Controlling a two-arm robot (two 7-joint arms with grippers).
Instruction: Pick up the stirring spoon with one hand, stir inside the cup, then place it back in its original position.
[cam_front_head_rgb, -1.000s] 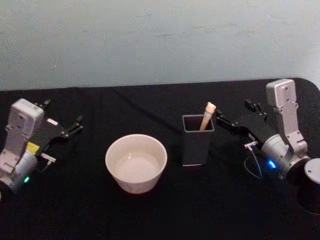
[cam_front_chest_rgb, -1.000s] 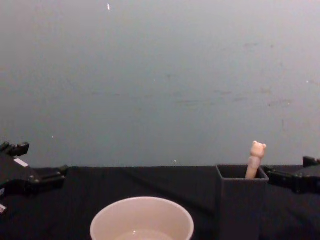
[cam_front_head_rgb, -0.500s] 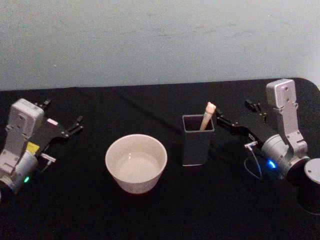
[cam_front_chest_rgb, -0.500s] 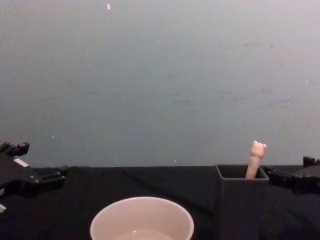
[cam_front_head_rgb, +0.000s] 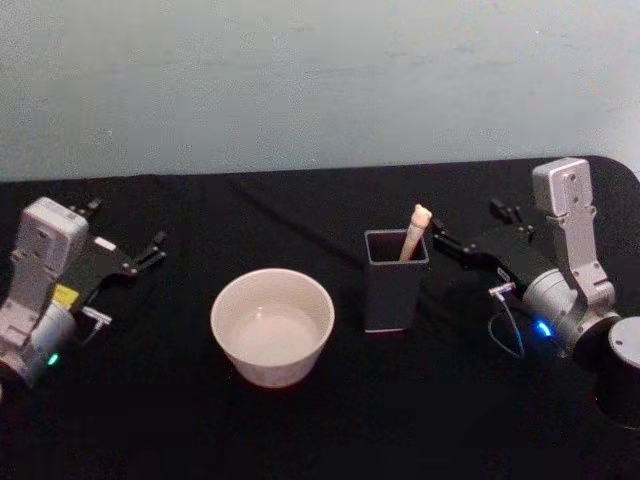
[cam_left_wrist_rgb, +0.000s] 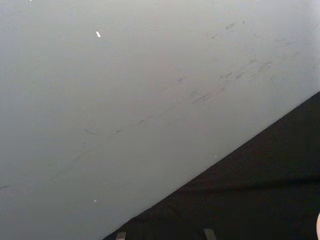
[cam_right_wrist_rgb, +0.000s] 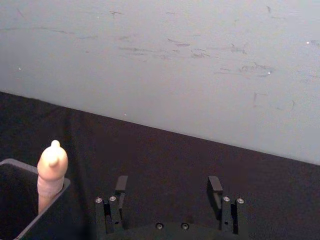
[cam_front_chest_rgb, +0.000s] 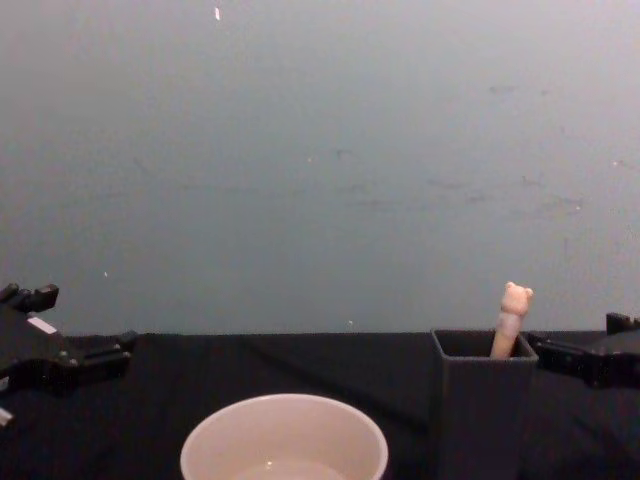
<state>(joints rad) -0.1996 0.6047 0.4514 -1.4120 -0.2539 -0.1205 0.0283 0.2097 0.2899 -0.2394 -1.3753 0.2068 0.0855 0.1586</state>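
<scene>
The stirring spoon stands in a dark grey square holder, with its beige bear-head handle leaning out to the right. My right gripper hovers just right of the holder's rim, level with the handle. The right wrist view shows this gripper open, with the spoon off to one side of it. The cream-white cup sits left of the holder, low in the chest view. My left gripper stays parked at the far left, its fingertips apart.
The black table ends at a grey wall close behind. The holder stands between the cup and the right arm. Bare tabletop lies in front of the cup and holder.
</scene>
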